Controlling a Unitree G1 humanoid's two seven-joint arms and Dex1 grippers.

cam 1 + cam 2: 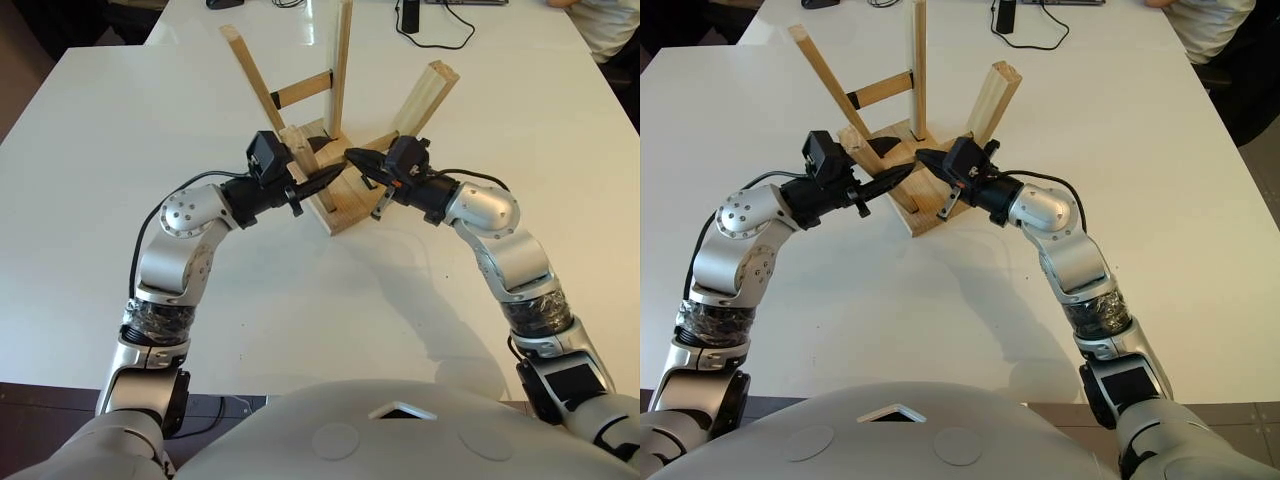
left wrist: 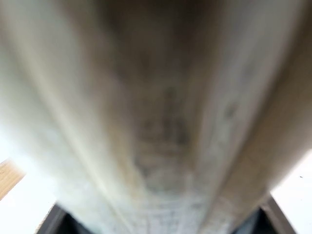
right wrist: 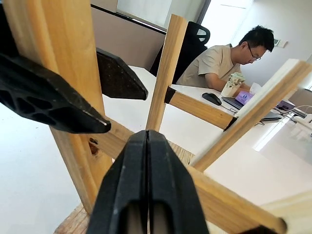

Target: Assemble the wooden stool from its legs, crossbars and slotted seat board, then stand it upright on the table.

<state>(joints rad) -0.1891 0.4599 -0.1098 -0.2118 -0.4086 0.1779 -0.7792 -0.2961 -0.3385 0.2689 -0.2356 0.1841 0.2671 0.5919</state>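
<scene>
So the stool [image 1: 338, 150] is upside down near the middle of the white table [image 1: 130, 110], with the seat board [image 1: 345, 208] at the bottom and 4 legs sticking up and splaying out. A crossbar [image 1: 303, 90] joins the left leg [image 1: 255, 85] to the middle leg [image 1: 343, 60]. The right leg [image 1: 425, 95] leans off to the right.

Both arms come in low and the grippers meet partway up the legs, well above the seat board. The left gripper [image 1: 325, 178] has 1 finger on each side of the front leg, clamped against it as far as I can tell. The right gripper [image 1: 357, 157] has its 2 fingers [image 3: 129, 185] pressed flat together with nothing between them, and its tip is right up against a wooden bar partway up the legs.
</scene>
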